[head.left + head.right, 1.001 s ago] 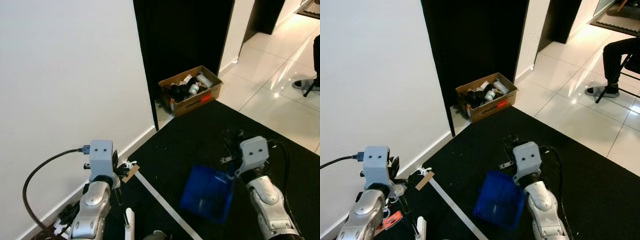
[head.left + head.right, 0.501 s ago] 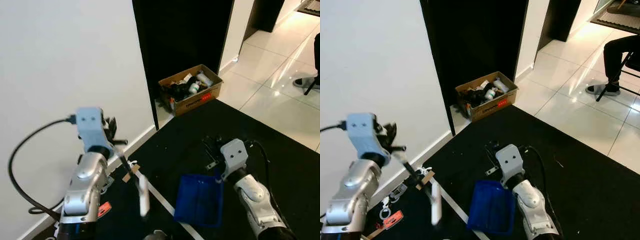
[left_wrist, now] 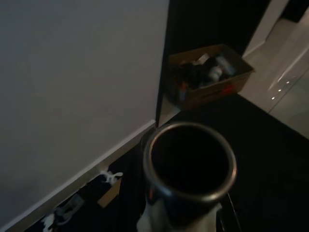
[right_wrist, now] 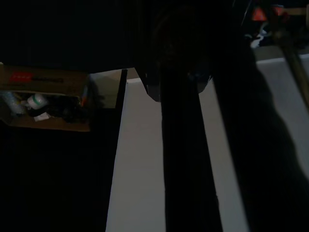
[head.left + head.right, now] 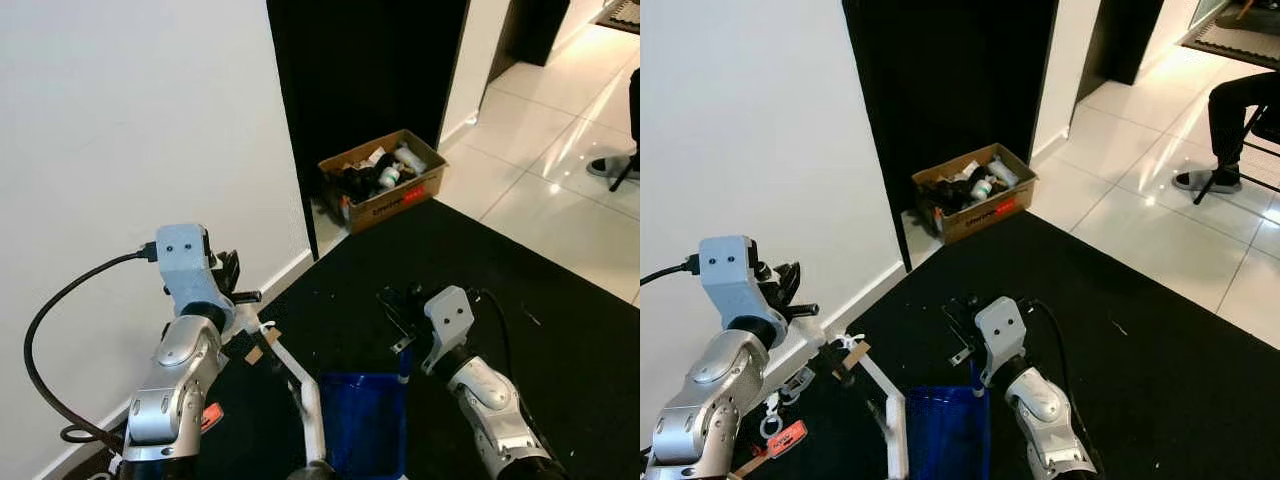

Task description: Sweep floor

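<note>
Dustpan: blue dustpan [image 5: 365, 435] sits on the black mat [image 5: 560, 330], held by our right gripper [image 5: 400, 310].
Brush: white brush [image 5: 305, 400], just left of it, gripped by our left gripper [image 5: 235, 295].
Way: brush slants toward the pan.

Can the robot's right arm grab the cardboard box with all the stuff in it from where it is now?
Probably not. The cardboard box sits far ahead by the dark doorway, and the right gripper is busy down low at the blue dustpan. Bare black mat lies between.

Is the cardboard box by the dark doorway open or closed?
Open: the cardboard box has no lid on, and bottles and dark items show inside.
</note>
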Robot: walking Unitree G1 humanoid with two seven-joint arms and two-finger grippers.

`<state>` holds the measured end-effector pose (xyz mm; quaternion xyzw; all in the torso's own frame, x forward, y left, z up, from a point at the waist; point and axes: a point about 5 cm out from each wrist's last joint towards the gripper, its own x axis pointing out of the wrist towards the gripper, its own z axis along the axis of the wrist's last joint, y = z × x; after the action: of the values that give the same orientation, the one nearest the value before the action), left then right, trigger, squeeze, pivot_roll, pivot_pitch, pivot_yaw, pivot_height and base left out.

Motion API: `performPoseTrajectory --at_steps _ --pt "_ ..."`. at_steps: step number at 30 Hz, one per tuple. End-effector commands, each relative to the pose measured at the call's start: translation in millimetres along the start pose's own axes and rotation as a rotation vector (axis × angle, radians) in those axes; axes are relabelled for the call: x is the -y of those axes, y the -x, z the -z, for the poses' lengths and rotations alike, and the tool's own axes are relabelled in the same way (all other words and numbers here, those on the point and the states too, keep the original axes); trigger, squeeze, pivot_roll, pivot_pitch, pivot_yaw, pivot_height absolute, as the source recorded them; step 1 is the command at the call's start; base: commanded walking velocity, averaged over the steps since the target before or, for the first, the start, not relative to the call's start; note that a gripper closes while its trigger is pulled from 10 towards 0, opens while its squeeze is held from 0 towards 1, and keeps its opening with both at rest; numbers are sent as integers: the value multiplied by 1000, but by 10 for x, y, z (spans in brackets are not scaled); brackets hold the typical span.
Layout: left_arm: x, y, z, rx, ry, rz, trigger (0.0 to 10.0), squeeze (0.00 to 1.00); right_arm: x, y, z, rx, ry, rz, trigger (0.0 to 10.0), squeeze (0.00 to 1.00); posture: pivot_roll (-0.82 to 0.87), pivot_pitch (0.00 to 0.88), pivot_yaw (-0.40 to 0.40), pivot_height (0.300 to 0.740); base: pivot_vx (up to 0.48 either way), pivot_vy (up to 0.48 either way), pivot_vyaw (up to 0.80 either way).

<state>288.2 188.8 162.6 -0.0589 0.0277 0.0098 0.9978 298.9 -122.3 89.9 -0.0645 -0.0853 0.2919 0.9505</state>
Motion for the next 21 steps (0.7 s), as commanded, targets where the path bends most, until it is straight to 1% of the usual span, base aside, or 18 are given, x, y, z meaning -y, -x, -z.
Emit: performPoseTrajectory --at_steps 1,5,8,11,13,15,18,21 --pt "-116 26 -15 -6 -51 -41 10000 0 76 1 -112 59 -6 31 10000 0 113 175 92 740 0 0 0" --pt "-164 23 -60 9 -63 -68 10000 0 131 -18 -220 88 -15 47 10000 0 109 166 90 740 0 0 0" --pt "-206 12 -87 20 -77 -90 10000 0 141 -18 -246 81 -7 38 10000 0 106 161 87 740 0 0 0" --pt "-288 -12 -124 37 -98 -122 10000 0 165 2 -274 82 1 26 10000 0 99 153 84 740 0 0 0" --pt "-325 -30 -110 35 -116 -136 10000 0 195 15 -268 70 -3 30 10000 0 95 147 84 740 0 0 0" --pt "-330 -37 -97 31 -125 -139 10000 0 205 19 -262 58 -6 34 10000 0 92 147 84 740 0 0 0" --pt "-327 -47 -55 19 -144 -150 10000 0 218 12 -272 51 -55 65 10000 0 89 139 81 740 0 0 0" --pt "-306 -42 -17 9 -157 -148 10000 0 216 10 -283 55 -77 82 10000 0 89 129 84 740 0 0 0"
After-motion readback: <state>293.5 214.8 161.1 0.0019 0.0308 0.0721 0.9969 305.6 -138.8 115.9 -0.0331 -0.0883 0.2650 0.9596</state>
